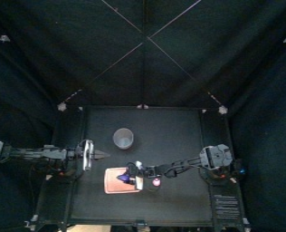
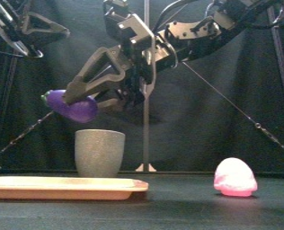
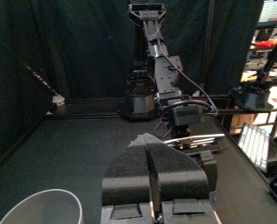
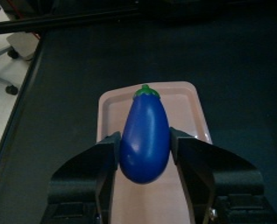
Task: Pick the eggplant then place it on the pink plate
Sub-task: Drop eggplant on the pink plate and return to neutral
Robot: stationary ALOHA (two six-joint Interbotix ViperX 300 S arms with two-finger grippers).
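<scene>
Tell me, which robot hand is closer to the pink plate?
Right. The right gripper hangs above the pink plate, holding the eggplant over it. The left gripper sits off the plate's left side, a little toward the back, jaws shut.

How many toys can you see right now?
2. The purple eggplant is in the right gripper above the pink tray; a pink toy lies on the table right of it. The grey cup looks empty.

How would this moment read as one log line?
right jaws: shut on eggplant | eggplant: in air over pink tray | left jaws: shut, arm idle at left
</scene>
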